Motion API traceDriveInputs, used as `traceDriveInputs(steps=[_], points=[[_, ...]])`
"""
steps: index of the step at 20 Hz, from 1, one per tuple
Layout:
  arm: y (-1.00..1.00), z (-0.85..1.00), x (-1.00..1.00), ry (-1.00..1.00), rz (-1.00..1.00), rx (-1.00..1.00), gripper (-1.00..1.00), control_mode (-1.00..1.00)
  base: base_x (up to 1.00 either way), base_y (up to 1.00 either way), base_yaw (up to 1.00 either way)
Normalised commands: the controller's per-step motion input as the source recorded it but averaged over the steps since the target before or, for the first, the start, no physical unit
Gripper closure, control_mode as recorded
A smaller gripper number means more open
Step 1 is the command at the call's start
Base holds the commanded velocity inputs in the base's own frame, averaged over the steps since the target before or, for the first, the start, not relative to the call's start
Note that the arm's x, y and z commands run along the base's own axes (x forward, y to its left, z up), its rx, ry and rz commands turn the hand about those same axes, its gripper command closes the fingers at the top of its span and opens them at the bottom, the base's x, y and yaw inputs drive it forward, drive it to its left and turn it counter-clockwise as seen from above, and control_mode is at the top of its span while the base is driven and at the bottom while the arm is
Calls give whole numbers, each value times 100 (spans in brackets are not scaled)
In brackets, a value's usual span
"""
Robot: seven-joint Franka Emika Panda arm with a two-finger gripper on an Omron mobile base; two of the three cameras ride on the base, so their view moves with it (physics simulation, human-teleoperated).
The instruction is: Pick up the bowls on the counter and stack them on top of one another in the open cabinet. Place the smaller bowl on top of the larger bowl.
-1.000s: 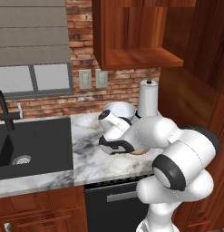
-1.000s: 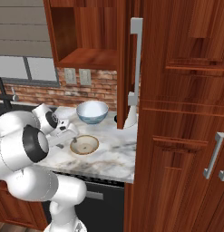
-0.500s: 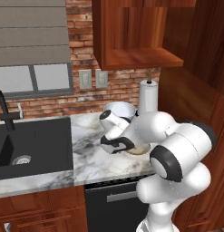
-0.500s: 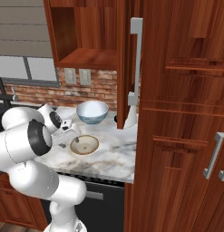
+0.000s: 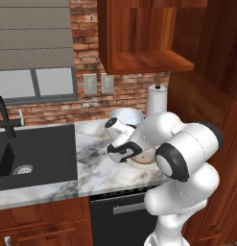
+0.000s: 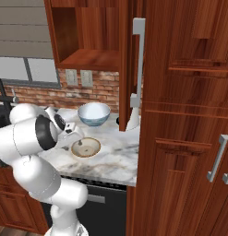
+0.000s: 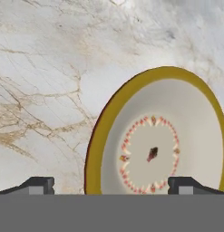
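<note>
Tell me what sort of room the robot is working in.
A home kitchen, rendered rather than real. The signs: a black sink with a faucet set in a marble counter, wooden wall cabinets, and a paper towel roll against the brick wall.

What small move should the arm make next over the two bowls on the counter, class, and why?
Probably ease the open gripper down over the left rim of the tan bowl. The hand view shows one fingertip over bare counter and the other over the bowl's inside, straddling that rim, nothing held. The blue-patterned bowl sits behind, and the cabinet shelf holds no bowl.
</note>
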Motion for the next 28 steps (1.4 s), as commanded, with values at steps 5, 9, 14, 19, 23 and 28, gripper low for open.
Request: traceDriveInputs(steps=[5,9,14,19,23,28], points=[[-1,-16,7,0,0,0,-100,-100,0,0,0],[0,-18,4,0,0,0,-100,-100,0,0,0],[0,-15,4,0,0,0,-100,-100,0,0,0],[-3,-12,4,0,0,0,100,-100,0,0,0],[-9,-9,1,-1,0,0,100,-100,0,0,0],[-9,-6,0,-3,0,0,100,-100,0,0,0]])
